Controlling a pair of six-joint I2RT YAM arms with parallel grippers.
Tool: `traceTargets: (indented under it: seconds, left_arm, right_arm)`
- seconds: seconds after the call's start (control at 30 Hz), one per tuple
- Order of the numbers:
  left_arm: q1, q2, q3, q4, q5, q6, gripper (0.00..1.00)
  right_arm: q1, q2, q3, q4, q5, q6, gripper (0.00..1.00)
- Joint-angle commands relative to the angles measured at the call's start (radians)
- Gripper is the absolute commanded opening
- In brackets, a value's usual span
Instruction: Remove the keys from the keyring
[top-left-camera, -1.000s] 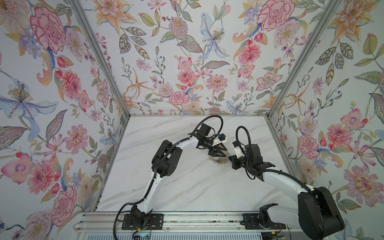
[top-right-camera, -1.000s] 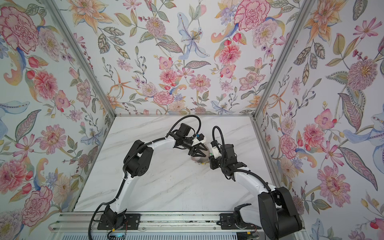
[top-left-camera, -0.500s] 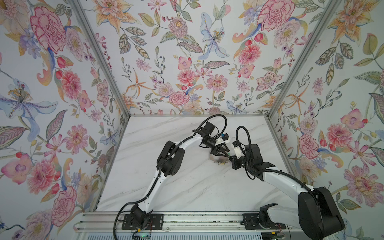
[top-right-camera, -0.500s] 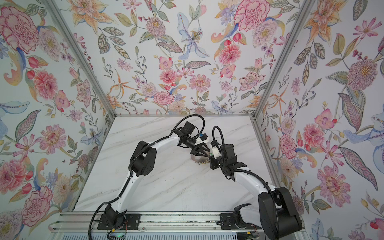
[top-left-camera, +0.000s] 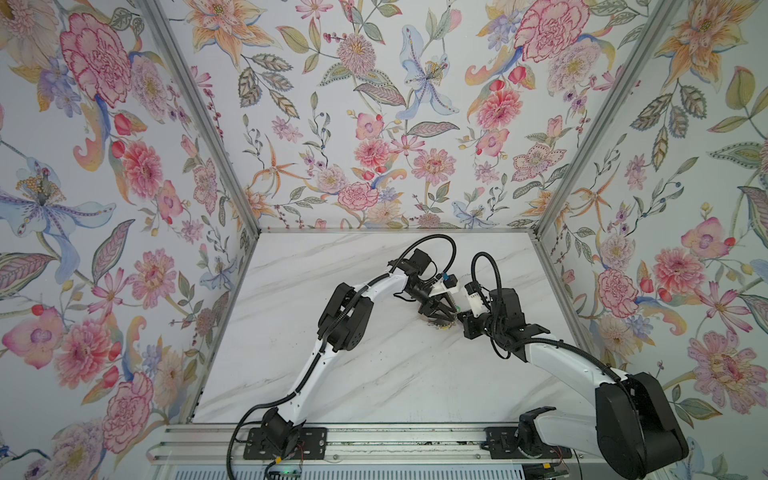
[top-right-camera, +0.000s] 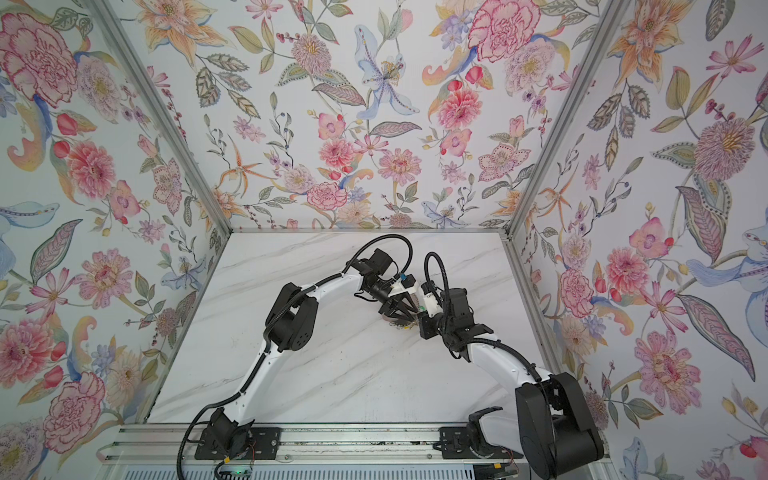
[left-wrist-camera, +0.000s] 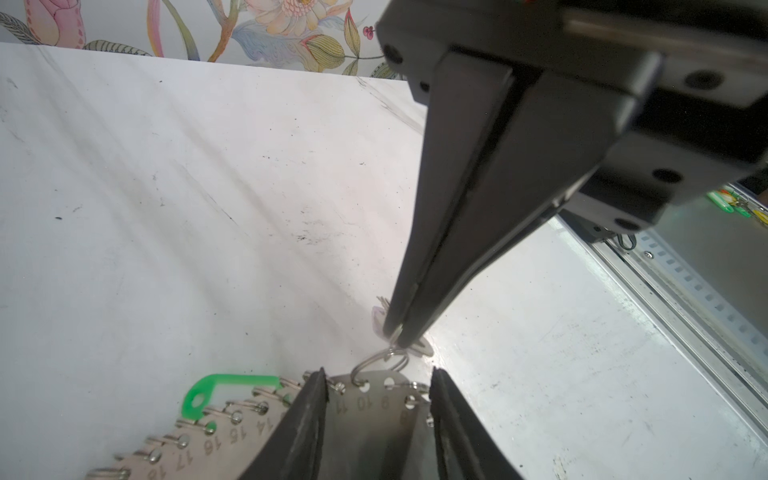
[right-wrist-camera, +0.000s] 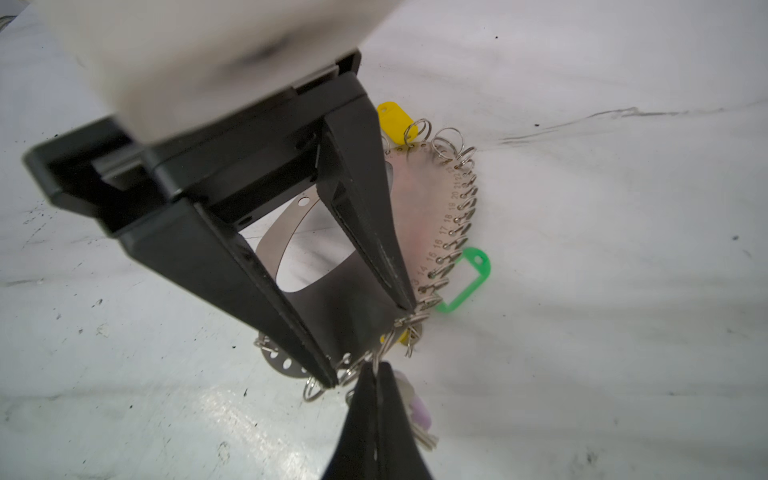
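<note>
The keyring (right-wrist-camera: 428, 199) is held up off the marble, a grey plate with numbered holes and many wire rings; in both top views it shows small (top-left-camera: 438, 325) (top-right-camera: 401, 325). My left gripper (left-wrist-camera: 377, 374) stands open over its end, one fingertip on each side of holes 9 to 11. My right gripper (right-wrist-camera: 376, 365) is shut on a wire ring (left-wrist-camera: 376, 361) hooked into hole 10. Just behind its tips lies a key with a lilac tag (right-wrist-camera: 419, 409). A green tag (right-wrist-camera: 465, 282) and a yellow tag (right-wrist-camera: 395, 118) sit at the plate's rim.
The two grippers meet tip to tip right of the table's middle (top-left-camera: 451, 318). A metal rail (left-wrist-camera: 673, 291) runs along the table edge, with green and yellow tags (left-wrist-camera: 725, 199) lying beyond it. Flowered walls close in three sides.
My left arm has shifted a little rightward and lowered onto the keyring, its jaws narrowing slightly. The right arm and its grip have stayed put.
</note>
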Motion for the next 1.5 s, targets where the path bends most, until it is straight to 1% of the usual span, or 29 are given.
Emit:
traceTargets:
  seconds: [0.0,0.1,0.3,0.6,1.1,1.17,1.37,1.47]
  left_arm:
    - [-0.015,0.017,0.029,-0.024,0.033,0.022,0.44]
    - [-0.019,0.022,0.031,-0.021,0.027,0.019,0.44]
    - [-0.02,0.033,0.036,-0.021,0.025,0.016,0.38]
    - [-0.022,0.033,0.041,-0.029,0.006,0.019,0.2]
    - [-0.015,0.018,0.044,-0.041,-0.018,0.024,0.04]
    - [-0.014,0.015,0.044,-0.041,-0.019,0.023,0.0]
    - [0.0,-0.005,0.036,-0.038,-0.008,0.015,0.0]
    - [0.008,-0.031,0.021,-0.011,-0.018,-0.025,0.0]
  right_arm:
    - [0.002,0.014,0.039,0.028,-0.025,-0.012,0.02]
    - [0.003,0.02,0.039,0.028,-0.026,-0.011,0.01]
    - [0.002,0.011,0.034,0.028,-0.021,-0.01,0.02]
    - [0.0,0.006,0.032,0.024,-0.016,-0.008,0.02]
    - [-0.005,-0.017,0.012,0.02,0.006,0.001,0.02]
    - [-0.005,-0.024,0.007,0.019,0.007,0.006,0.02]
    - [-0.005,-0.042,0.001,0.015,0.004,0.017,0.02]
    - [-0.005,-0.058,-0.004,0.021,-0.012,0.029,0.02]
